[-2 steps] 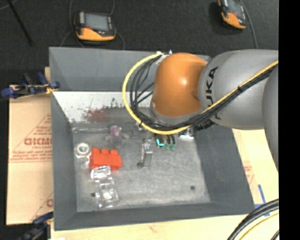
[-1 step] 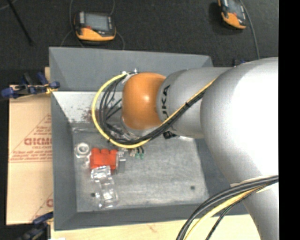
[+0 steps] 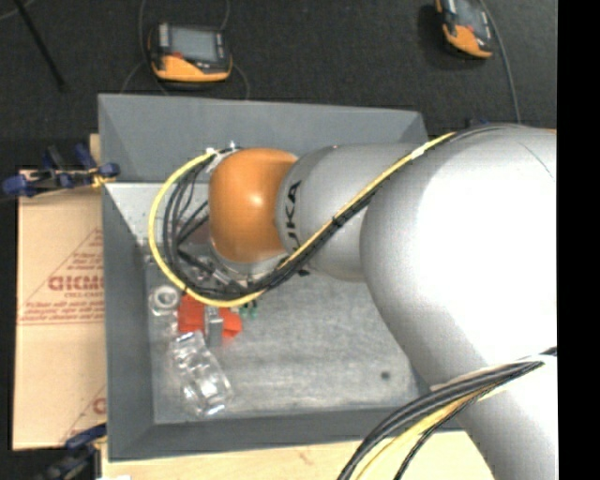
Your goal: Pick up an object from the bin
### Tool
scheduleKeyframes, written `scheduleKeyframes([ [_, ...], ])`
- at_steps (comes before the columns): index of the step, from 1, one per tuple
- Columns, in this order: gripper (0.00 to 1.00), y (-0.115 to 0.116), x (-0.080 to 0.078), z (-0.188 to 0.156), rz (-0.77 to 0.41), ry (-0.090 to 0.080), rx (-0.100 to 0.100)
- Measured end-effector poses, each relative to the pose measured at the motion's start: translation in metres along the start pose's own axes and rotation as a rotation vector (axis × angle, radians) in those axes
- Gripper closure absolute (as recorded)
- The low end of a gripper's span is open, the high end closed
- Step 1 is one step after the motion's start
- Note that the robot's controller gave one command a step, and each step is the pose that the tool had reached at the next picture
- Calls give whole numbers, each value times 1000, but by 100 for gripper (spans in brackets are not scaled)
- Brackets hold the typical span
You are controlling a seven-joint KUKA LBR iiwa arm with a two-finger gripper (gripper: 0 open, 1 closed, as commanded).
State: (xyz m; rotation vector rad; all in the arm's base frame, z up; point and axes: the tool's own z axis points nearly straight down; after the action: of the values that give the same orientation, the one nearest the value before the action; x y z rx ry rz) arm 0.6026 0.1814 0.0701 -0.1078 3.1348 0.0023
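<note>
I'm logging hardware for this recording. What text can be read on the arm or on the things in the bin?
"UKA": black letters on the silver arm, beside its orange cover; the start is hidden.
No readable text on the red piece or the clear plastic piece in the bin.

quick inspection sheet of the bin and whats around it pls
surface: grey bin floor, with one small dark speck towards the right
job's things: red block at the bin's left, just below the gripper; a green bit to its right
clutter: clear plastic piece near the front-left corner; small pale ring left of the red block
grippers: gripper low over the red block, largely hidden under the orange wrist cover; state cannot be told
cables: yellow cable and black cables loop round the wrist
surroundings: two orange-and-black devices on the dark floor behind the bin
</note>
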Motion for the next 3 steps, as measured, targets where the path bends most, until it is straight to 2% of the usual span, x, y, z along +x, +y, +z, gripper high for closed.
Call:
scheduleKeyframes([
  [1,100,-2,0,-1,7,1,0],
  [2,100,-5,-1,-1,24,0,-1],
  [3,100,-26,-25,-1,40,-2,1],
])
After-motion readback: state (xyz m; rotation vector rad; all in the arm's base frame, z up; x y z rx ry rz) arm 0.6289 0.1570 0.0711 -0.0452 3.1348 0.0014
